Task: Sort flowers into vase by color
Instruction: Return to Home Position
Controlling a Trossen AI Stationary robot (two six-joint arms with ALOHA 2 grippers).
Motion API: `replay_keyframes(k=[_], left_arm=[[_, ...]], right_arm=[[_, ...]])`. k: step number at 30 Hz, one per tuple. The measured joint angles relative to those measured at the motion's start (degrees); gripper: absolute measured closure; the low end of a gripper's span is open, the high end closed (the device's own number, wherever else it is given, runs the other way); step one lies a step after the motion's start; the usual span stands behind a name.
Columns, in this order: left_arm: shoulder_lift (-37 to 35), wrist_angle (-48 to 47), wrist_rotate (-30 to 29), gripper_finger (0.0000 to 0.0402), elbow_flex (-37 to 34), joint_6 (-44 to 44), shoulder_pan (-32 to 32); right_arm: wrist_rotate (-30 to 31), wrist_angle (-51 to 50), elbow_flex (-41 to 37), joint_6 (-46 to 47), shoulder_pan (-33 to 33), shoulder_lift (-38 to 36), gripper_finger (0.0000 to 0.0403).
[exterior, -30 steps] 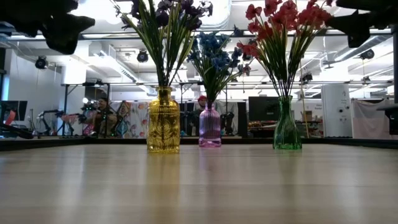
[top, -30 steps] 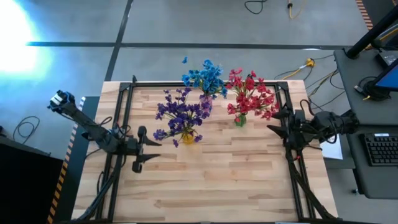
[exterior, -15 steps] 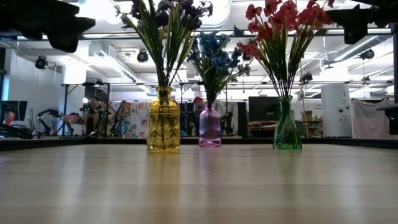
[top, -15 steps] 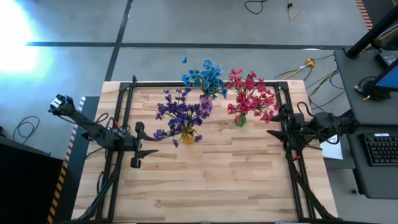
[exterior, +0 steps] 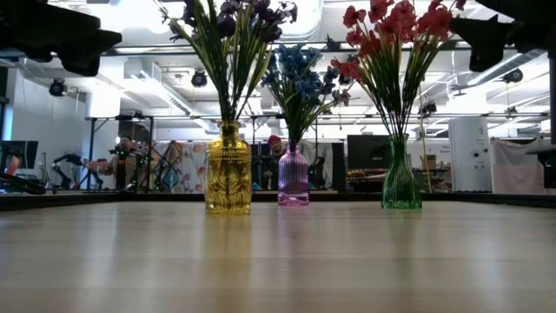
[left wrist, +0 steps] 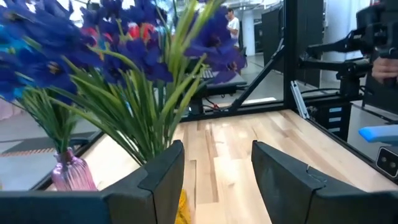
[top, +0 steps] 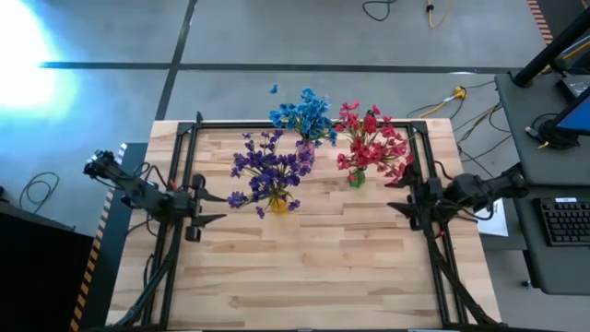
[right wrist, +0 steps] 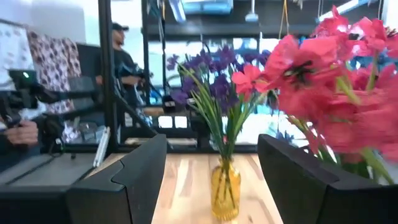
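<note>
Three vases stand at the table's far middle, each on its base. A yellow vase (top: pixel 279 204) holds purple flowers (top: pixel 267 168), a purple vase (exterior: pixel 293 176) holds blue flowers (top: pixel 302 115), and a green vase (top: pixel 356 178) holds red flowers (top: pixel 371 143). My left gripper (top: pixel 214 207) hovers open and empty at the table's left edge, pointing level at the purple flowers (left wrist: pixel 124 56). My right gripper (top: pixel 395 194) hovers open and empty at the right edge, beside the red flowers (right wrist: pixel 336 81).
A black frame (top: pixel 187 175) runs along the table's left, far and right sides. The near half of the wooden tabletop (top: pixel 304 277) is bare. People and equipment show in the room behind the table (exterior: pixel 139 161).
My left gripper has moved a little toward the table's far edge, with its opening unchanged. My right gripper has sunk slightly at the right edge. The vases and flowers have not moved.
</note>
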Motion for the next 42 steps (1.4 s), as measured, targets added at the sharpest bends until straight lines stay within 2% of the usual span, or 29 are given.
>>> replay_keyframes(k=[5,16,19,28,42], left_arm=[[-7.4,-4.8,0.0,0.0228,0.0,2.5,0.0],[-8.0,-6.1,-1.6,0.0228,0.0,3.5,0.2],[-8.0,-6.1,-2.0,0.0228,0.0,3.4,0.2],[-7.3,-5.8,-8.3,0.0228,0.0,-0.2,0.2],[-6.5,-5.7,-8.6,0.0228,0.0,0.3,0.2]], right_arm=[[-0.3,12.2,-6.8,-1.6,0.0,0.0,0.0158],[1.2,11.9,-6.7,-6.6,0.0,0.4,0.0158],[3.5,11.9,-6.7,-8.3,0.0,0.4,0.0158],[5.4,11.9,-6.7,-7.8,0.0,0.4,0.0158],[5.4,11.7,-6.7,-7.8,0.0,0.4,0.0158]])
